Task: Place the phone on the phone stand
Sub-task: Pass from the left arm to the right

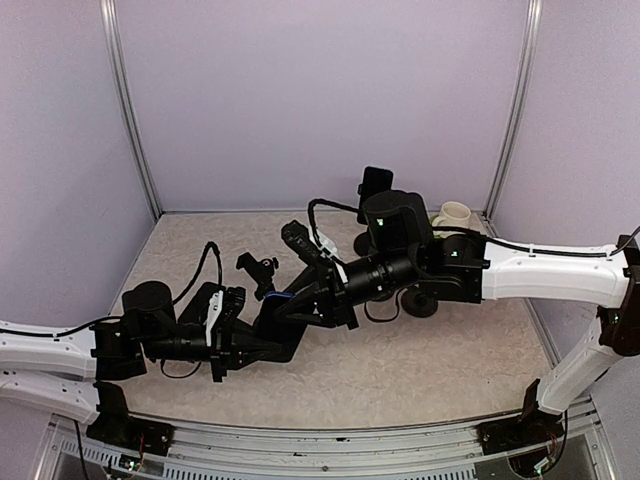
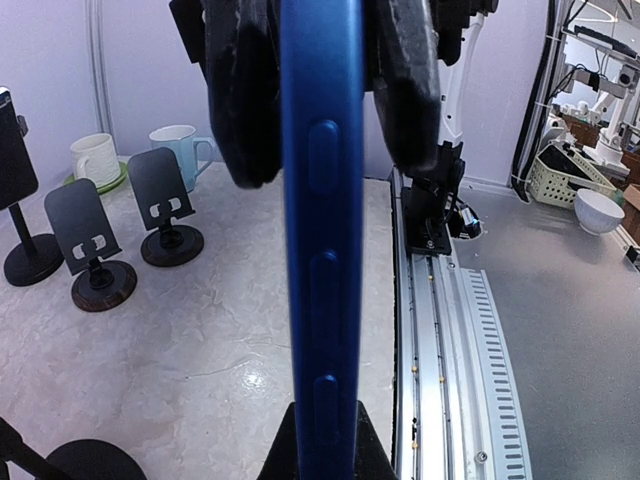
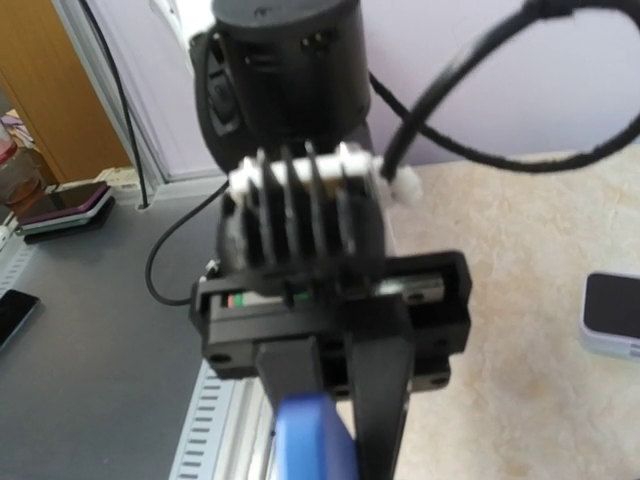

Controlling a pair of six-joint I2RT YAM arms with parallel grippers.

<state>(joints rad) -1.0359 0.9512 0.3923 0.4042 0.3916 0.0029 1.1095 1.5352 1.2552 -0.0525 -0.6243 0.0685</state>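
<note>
We see the left tool (image 2: 322,432) pinching one end of the blue phone (image 2: 320,250) above the table (image 1: 450,370), the right tool (image 3: 330,420) closing on the other end.

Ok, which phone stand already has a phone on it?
The tall stand at the left wrist view's left edge holds a black phone; both shorter stands are empty.

The blue phone (image 2: 322,250) is held edge-on, apart from the black stand (image 2: 85,225).
</note>
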